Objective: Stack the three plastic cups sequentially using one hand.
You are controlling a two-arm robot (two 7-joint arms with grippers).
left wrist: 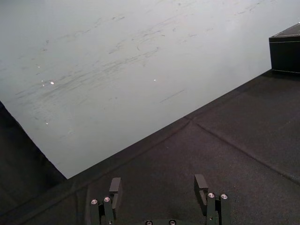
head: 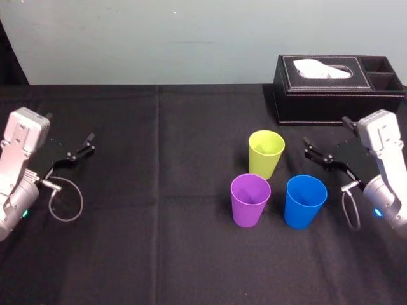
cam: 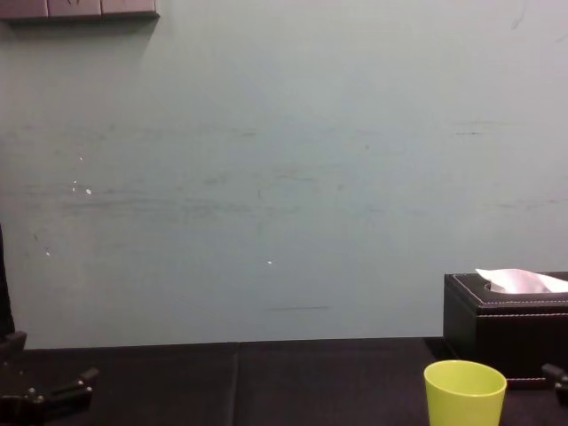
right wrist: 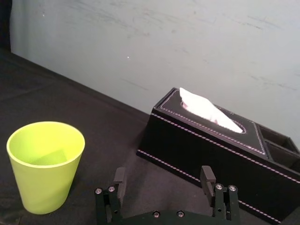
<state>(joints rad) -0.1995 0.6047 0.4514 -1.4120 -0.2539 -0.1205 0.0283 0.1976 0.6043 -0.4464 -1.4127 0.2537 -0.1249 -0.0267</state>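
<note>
Upright, smooth, tapered, before tissue box (head: 337, 89): yellow-green cup (head: 266, 154) at back, purple cup (head: 250, 200), blue cup (head: 305, 201) in front; left gripper (head: 86, 145), right gripper (head: 310, 148) jaws spread, empty

Noted: left arm (head: 22, 171) sits at the left edge of the scene, near side, with its silver-grey wrist housing angled up and inward. The left gripper (head: 91, 142) points toward the far right, black fingers spread and nothing between them. In the left wrist view its two fingers (left wrist: 115, 185) stand well apart.

The right arm (head: 385, 171) mirrors this at the right edge, wrist housing tilted inward. The right gripper (head: 307, 147) points left with its jaws parted, gripping nothing. The right wrist view gives a wide gap between its fingers (right wrist: 206, 174).
</note>
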